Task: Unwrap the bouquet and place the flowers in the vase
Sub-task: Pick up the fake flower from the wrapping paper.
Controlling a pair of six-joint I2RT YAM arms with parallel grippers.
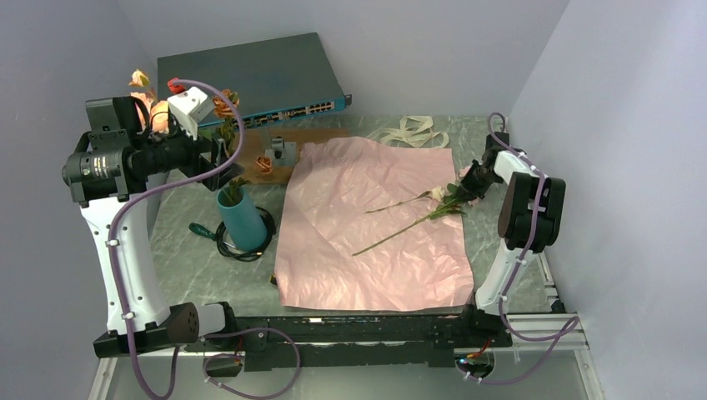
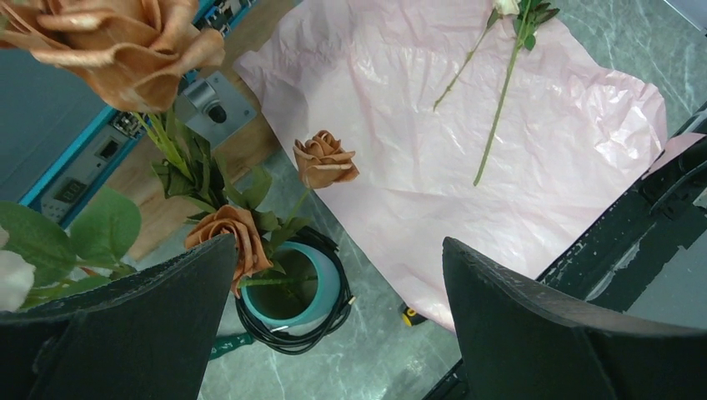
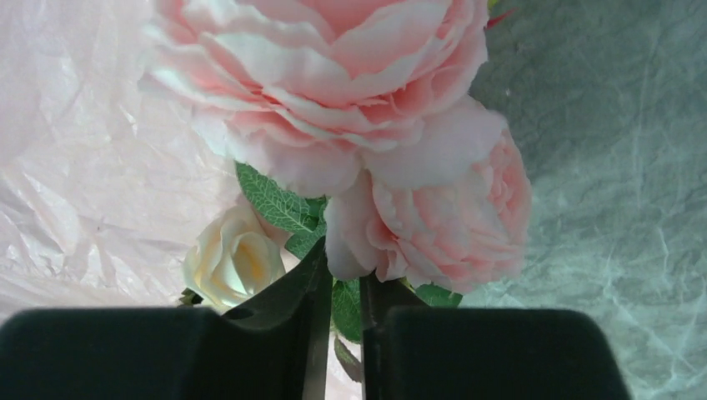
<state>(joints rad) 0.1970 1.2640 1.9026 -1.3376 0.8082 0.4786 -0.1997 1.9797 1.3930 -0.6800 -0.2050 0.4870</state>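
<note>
Pinching the stems just beneath the pink roses (image 3: 350, 83) at the wrapping paper's (image 1: 350, 250) right edge, the right gripper (image 3: 343, 292) looks set to carry them to the teal vase (image 1: 242, 221), over which the left gripper (image 2: 340, 250) hangs, jaws wide apart

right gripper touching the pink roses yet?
Touching. The right wrist view shows the right gripper closed onto the leafy stems right beneath the pink roses, with greenery pinched in the narrow slit between its fingers.

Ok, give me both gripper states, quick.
Left gripper: open, holding nothing.
Right gripper: closed on the stems of the pink flowers.
</note>
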